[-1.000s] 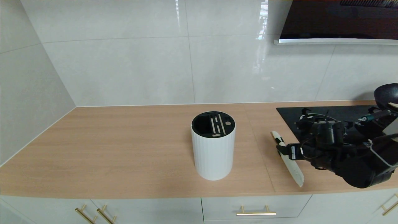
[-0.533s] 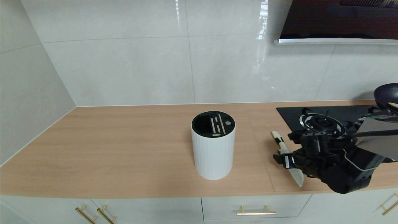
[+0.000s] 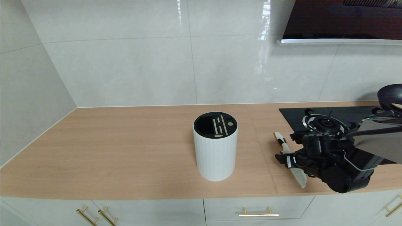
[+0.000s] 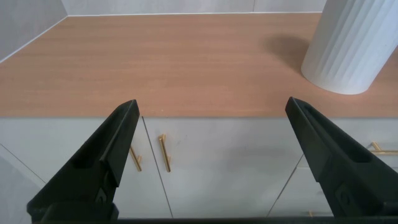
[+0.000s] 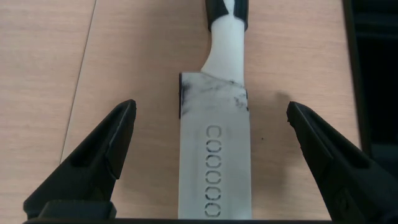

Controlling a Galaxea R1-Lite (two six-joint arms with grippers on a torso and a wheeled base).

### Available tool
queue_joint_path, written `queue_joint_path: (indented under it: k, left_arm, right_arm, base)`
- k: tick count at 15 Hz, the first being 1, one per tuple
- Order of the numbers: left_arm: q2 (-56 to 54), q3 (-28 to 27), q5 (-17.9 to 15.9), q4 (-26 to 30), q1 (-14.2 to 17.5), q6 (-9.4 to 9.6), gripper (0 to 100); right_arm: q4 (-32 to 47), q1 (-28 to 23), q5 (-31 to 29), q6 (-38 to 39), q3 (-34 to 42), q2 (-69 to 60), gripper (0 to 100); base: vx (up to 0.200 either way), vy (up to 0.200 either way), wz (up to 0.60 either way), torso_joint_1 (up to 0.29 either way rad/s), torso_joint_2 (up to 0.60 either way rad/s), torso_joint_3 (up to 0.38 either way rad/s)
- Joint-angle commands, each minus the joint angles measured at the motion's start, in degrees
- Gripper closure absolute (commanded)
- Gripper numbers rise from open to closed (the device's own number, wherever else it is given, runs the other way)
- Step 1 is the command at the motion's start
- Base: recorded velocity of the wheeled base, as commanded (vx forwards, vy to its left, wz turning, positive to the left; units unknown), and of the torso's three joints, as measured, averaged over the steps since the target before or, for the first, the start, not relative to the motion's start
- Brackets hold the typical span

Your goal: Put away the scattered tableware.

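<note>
A white ribbed utensil holder (image 3: 215, 150) with a slotted black top stands upright mid-counter; its base also appears in the left wrist view (image 4: 348, 46). To its right a knife (image 3: 298, 176) with a white blade and a black-and-white handle lies flat on the wooden counter (image 3: 125, 150). My right gripper (image 3: 287, 148) hangs open just over the knife where blade meets handle. The blade (image 5: 214, 168) lies between its two fingers (image 5: 93, 168), untouched. My left gripper (image 4: 212, 106) is open and holds nothing, low in front of the counter edge, left of the holder.
A black hob with a burner (image 3: 325, 123) lies just behind the knife, and a dark pan (image 3: 391, 95) sits at the far right. A range hood (image 3: 339, 22) hangs above. Cabinet fronts with gold handles (image 3: 258, 215) run below the counter. Tiled walls close the back and left.
My right arm has swung down and nearer the counter's front edge, bringing the open gripper lower over the knife. In the last half second it barely shifted. Knife and holder have stayed put.
</note>
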Motion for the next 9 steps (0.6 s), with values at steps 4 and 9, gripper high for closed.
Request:
queue_joint_path:
  k: [4, 9]
  left_arm:
    - [0.09, 0.01, 0.02, 0.00, 0.02, 0.00, 0]
    - [0.09, 0.01, 0.02, 0.00, 0.02, 0.00, 0]
  right_arm:
    - [-1.67, 0.01, -0.10, -0.15, -0.45, 1.21, 0]
    - [-1.75, 0.01, -0.10, -0.15, -0.45, 1.74, 0]
  base:
    - [0.000, 0.000, 0.00, 0.000, 0.00, 0.000]
    - [0.000, 0.000, 0.00, 0.000, 0.00, 0.000]
